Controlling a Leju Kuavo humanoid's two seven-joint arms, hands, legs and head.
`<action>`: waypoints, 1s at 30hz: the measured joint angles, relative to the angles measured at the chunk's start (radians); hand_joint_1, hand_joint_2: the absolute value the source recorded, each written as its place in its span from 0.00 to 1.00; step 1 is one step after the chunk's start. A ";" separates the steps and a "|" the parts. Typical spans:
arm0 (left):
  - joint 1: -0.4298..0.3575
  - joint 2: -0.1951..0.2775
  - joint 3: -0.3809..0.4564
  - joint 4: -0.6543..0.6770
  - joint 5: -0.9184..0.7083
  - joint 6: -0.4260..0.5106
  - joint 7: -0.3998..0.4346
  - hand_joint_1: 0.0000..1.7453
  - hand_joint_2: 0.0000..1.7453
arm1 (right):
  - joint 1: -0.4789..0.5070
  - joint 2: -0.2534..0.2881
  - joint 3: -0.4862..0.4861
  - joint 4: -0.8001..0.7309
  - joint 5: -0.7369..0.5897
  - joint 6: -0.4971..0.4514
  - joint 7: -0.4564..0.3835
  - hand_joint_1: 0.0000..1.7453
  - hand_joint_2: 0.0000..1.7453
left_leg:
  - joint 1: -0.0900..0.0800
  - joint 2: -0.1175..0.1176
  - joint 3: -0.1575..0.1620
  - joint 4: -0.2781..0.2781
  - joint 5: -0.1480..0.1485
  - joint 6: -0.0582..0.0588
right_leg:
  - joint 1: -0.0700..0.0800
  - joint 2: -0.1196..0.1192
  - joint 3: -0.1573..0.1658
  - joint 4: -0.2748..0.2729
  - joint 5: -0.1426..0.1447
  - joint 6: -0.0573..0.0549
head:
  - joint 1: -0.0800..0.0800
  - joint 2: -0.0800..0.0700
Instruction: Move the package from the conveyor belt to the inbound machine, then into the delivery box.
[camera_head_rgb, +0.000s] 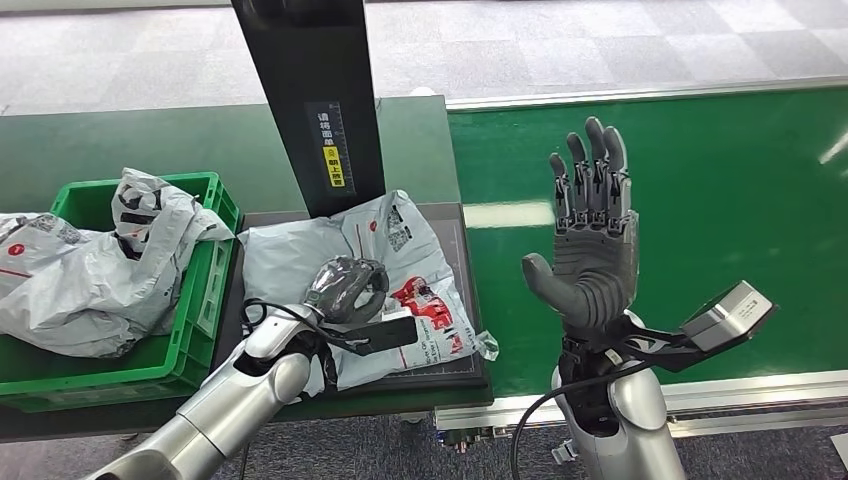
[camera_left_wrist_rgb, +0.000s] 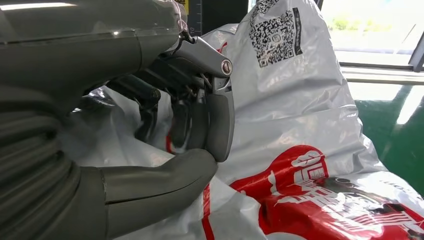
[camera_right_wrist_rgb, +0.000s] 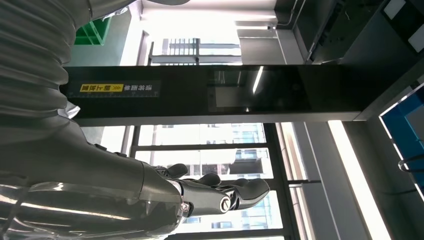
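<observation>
A grey plastic package (camera_head_rgb: 400, 250) with red print lies crumpled on the dark plate of the inbound machine (camera_head_rgb: 463, 250), under its black column (camera_head_rgb: 310, 100). My left hand (camera_head_rgb: 345, 288) rests on the package's near part with its fingers curled in. In the left wrist view the thumb meets the fingers (camera_left_wrist_rgb: 220, 125) of that left hand (camera_left_wrist_rgb: 200, 120), with nothing between them. My right hand (camera_head_rgb: 590, 240) is raised over the green conveyor belt (camera_head_rgb: 720, 200), fingers straight and spread, holding nothing. The right wrist view shows the right hand (camera_right_wrist_rgb: 210, 192) against windows.
A green delivery box (camera_head_rgb: 215, 290) stands left of the machine and holds several grey packages (camera_head_rgb: 90, 270), one draped over its rim. The machine's column (camera_right_wrist_rgb: 200, 95) rises just behind the package. The belt's metal edge (camera_head_rgb: 740, 390) runs along the front.
</observation>
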 joint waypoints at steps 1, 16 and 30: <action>0.000 0.001 -0.001 -0.002 0.001 0.000 0.001 1.00 1.00 | 0.000 0.000 0.000 0.000 0.000 0.000 0.000 0.00 1.00 | 0.000 0.000 0.000 0.000 0.000 0.000 | 0.000 0.000 0.000 0.000 0.000 0.000 | 0.000 0.000; 0.013 0.047 0.023 -0.171 0.057 0.082 0.009 0.00 1.00 | 0.012 0.000 -0.015 0.000 -0.001 -0.001 -0.001 0.00 1.00 | 0.000 0.000 0.000 0.000 0.000 0.000 | 0.000 0.000 0.000 0.000 0.000 0.000 | 0.000 0.000; 0.184 0.221 0.115 -0.617 0.020 -0.101 0.073 0.00 1.00 | 0.077 0.000 -0.064 -0.029 0.004 0.004 -0.005 0.00 1.00 | 0.000 0.000 0.000 -0.001 0.000 0.000 | 0.000 0.000 0.000 0.000 -0.001 0.000 | 0.000 0.000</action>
